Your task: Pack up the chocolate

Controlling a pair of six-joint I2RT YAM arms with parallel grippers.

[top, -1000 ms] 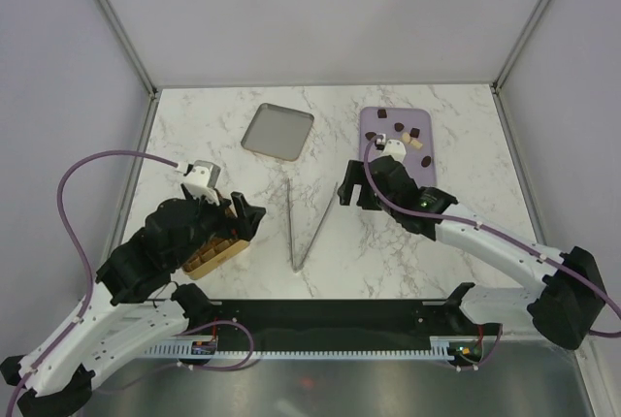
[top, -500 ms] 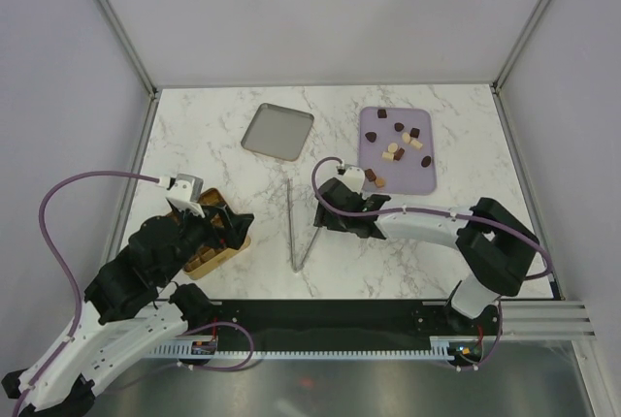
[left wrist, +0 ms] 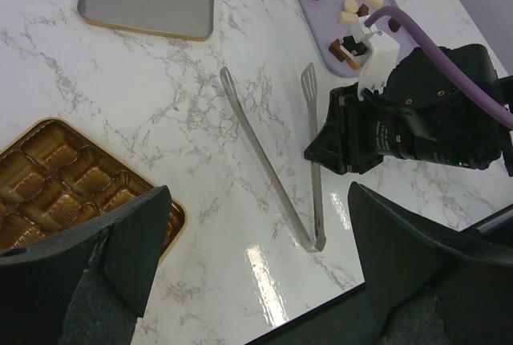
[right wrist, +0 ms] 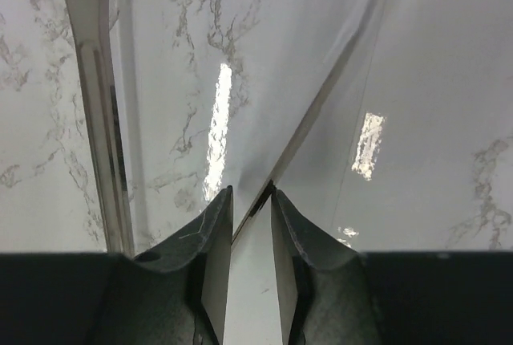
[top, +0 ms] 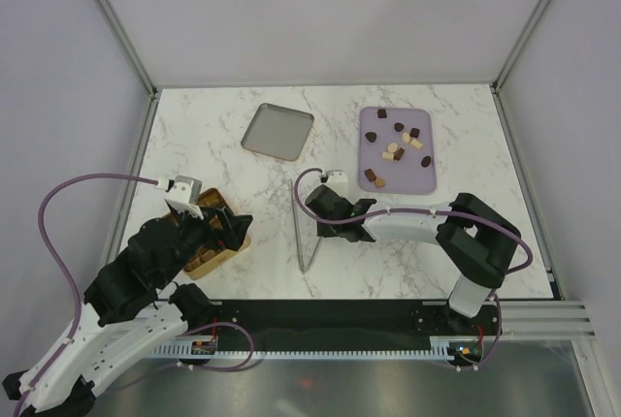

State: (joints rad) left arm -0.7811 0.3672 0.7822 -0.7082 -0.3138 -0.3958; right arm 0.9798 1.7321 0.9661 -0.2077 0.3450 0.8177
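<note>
Presently, at the lower left of the overhead view, the left end effector hangs wide open above the near end of the gold box and holds nothing. No piece can be made out in the compartments that show.

Toward the upper centre a flat metal tray lies on the tabletop, well apart from everything else.

At centre frame lie the tongs, joined end nearest the arms, the two blades spread. The right end effector is drawn in narrow on one blade of them; its wrist view shows the thin metal edge running between the pads, the other blade lying free at the left of that frame. How firm the clamp is cannot be confirmed.

At the upper right sits the lilac tray, and all the chocolate seen is on it, scattered in dark and cream pieces. None is packed.

Hazards, as judged:
- The hold is on one smooth, thin blade only. On lifting, the tongs could swivel or slide out.
- With one blade held, nothing closes the tongs on a piece.
- The pieces are tiny and loose. A swinging blade could sweep them off the tray.
- The left arm is parked over the box, so a carry across could meet it.
</note>
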